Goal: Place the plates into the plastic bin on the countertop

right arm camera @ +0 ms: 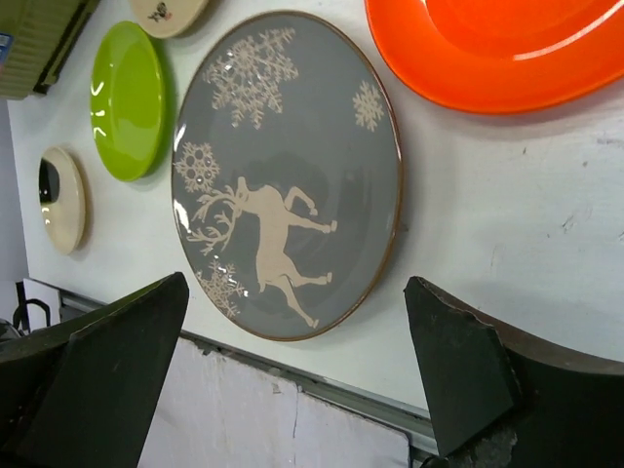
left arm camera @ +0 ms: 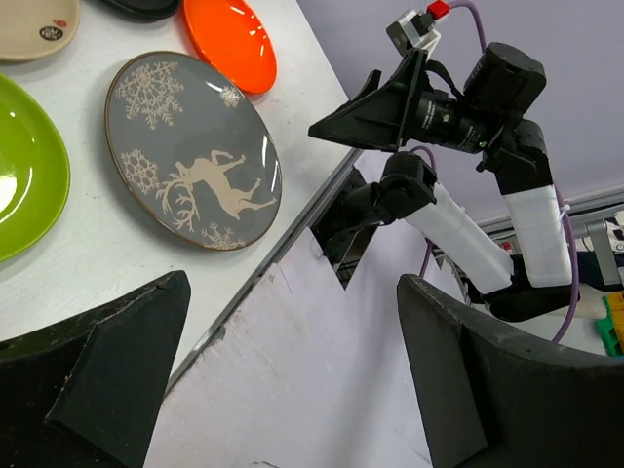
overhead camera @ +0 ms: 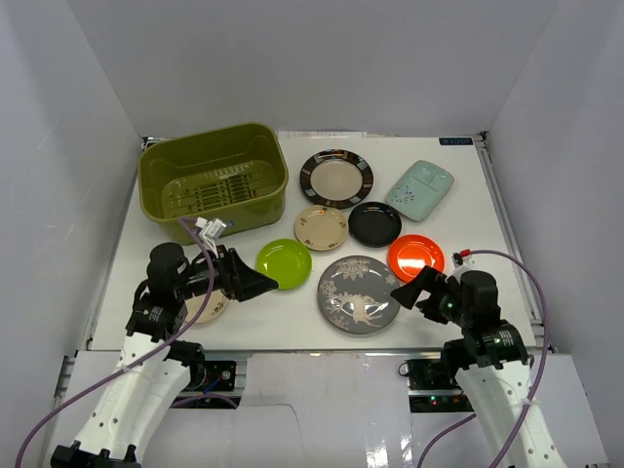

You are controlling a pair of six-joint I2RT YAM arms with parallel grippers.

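Observation:
The olive-green bin stands empty at the far left of the white countertop. The plates lie flat beside it: black-rimmed cream, mint rectangle, beige, black, orange-red, lime green and grey patterned. A second beige plate lies partly under my left arm. My left gripper is open and empty, just left of the green plate. My right gripper is open and empty at the grey plate's right edge.
White walls enclose the countertop on three sides. The table's front edge runs just below the grey plate. In the left wrist view the right arm hangs past the front edge. The bin's corner shows in the right wrist view.

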